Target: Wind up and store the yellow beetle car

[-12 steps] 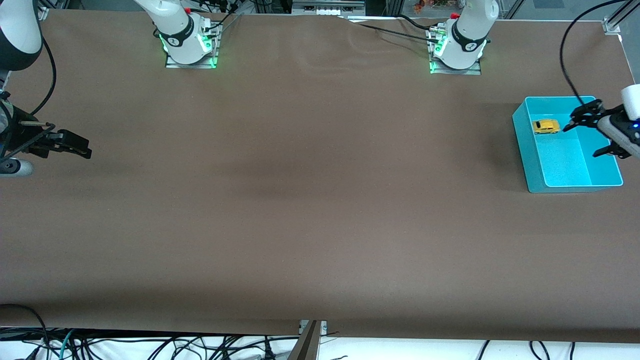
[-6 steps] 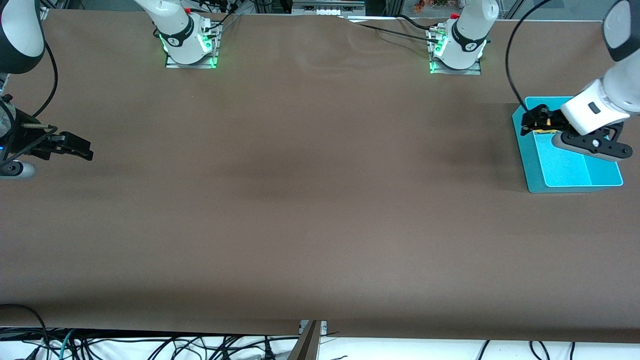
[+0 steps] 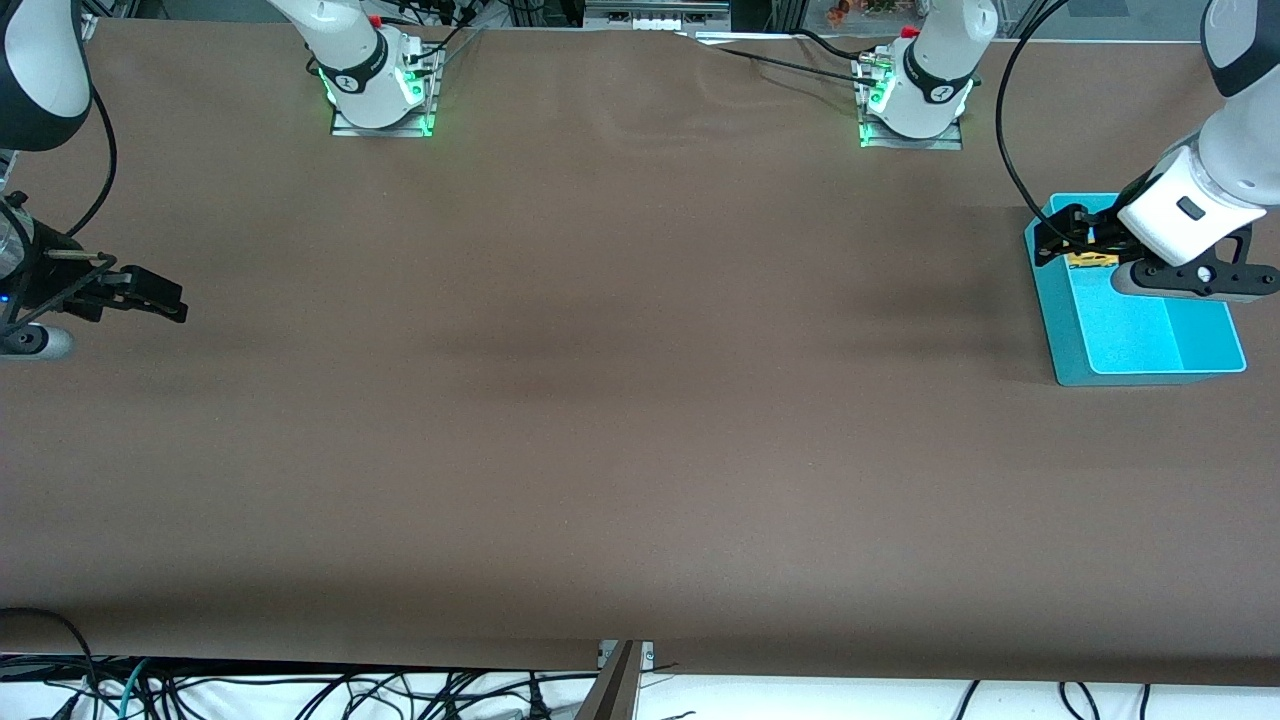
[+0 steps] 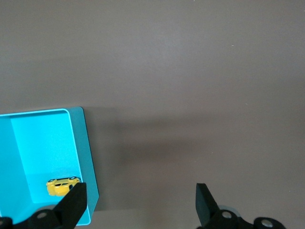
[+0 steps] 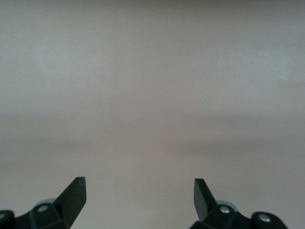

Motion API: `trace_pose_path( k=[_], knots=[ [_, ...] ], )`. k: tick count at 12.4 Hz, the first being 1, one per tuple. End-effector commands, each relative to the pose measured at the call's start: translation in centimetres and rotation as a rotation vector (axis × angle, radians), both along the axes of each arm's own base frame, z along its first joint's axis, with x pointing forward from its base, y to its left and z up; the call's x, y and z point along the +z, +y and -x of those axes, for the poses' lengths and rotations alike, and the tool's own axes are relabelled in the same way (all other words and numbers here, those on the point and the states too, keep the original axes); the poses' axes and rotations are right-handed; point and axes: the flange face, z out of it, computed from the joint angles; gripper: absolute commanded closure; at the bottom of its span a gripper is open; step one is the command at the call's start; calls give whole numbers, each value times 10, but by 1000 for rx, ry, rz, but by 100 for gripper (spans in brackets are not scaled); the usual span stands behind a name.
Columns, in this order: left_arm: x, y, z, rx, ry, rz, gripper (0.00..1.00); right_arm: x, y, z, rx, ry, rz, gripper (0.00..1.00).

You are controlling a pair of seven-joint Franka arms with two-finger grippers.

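Observation:
The yellow beetle car (image 3: 1092, 260) lies inside the teal bin (image 3: 1150, 330), in the corner farther from the front camera, partly covered by my left hand. My left gripper (image 3: 1060, 236) hangs open over that corner and the bin's wall, holding nothing. In the left wrist view the car (image 4: 62, 186) rests on the bin floor (image 4: 43, 143) just beside one fingertip (image 4: 76, 198), while the left gripper (image 4: 140, 191) spans the bin wall and bare table. My right gripper (image 3: 165, 296) waits open and empty over the right arm's end of the table, as the right wrist view (image 5: 139, 183) confirms.
A brown cloth (image 3: 620, 400) covers the whole table. The two arm bases (image 3: 380, 85) (image 3: 915, 100) stand along the edge farthest from the front camera. A black cable (image 3: 1010, 150) loops above the bin. Cables hang below the table's near edge.
My left gripper swung across the bin toward the right arm's end and turned at the wrist, now covering part of the car. The car stayed put. The right arm barely moved.

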Motion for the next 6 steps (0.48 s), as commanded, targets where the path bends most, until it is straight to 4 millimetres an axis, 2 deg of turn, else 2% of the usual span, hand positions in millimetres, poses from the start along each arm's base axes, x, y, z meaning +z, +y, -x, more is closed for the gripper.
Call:
trace_pose_path(
  k=[1,3,4,6],
  knots=[
    [5,6,-3,28,8,66,0,5,0,-2,-6,-8,5,0],
    [8,8,-3,27,-2,62,0,6,0,-2,-5,-9,4,0],
    [8,21,-4,39,-1,79,0,6,0,-2,-6,-11,4,0],
    [7,21,-3,43,2,75,0,6,0,-2,-6,-11,4,0]
  ],
)
